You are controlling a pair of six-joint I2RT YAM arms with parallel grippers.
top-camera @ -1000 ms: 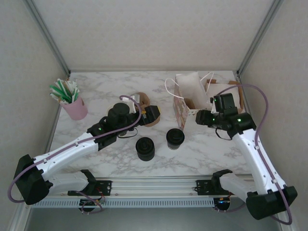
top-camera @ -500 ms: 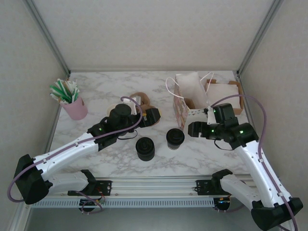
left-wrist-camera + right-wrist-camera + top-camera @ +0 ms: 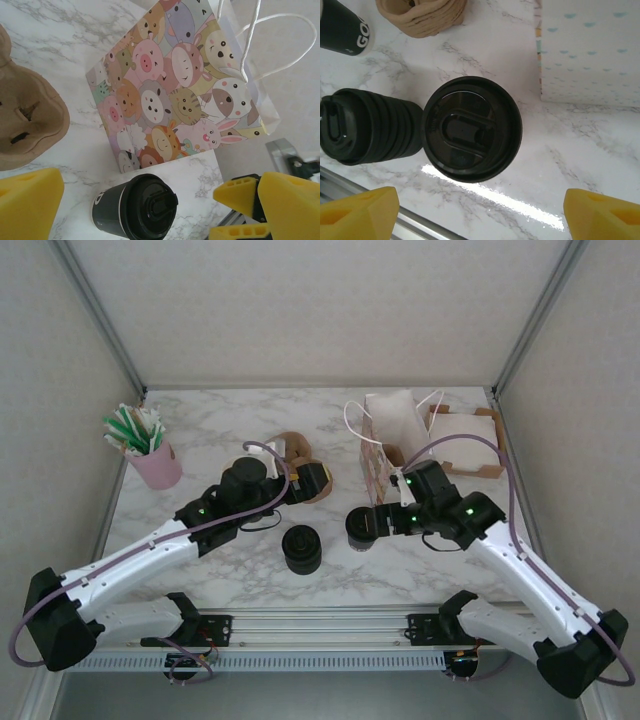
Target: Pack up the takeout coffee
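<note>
Beside bag (image 3: 170, 100), takeout coffee (image 3: 136, 209) upright (axis vertical)

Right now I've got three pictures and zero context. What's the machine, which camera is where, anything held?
Two white robot arms, the left arm and the right arm, are bolted at the near edge of a table. The wide picture comes from a fixed camera above and behind them; the other two come from a camera on each wrist, its yellow fingertips in the bottom corners. On the table: a lidded takeout coffee, a stack of black lids, a cartoon-animal paper bag, a cup carrier, a pink cup of straws, a cardboard tray. Both jaws are open, holding nothing; the right arm's are by the coffee.
</note>
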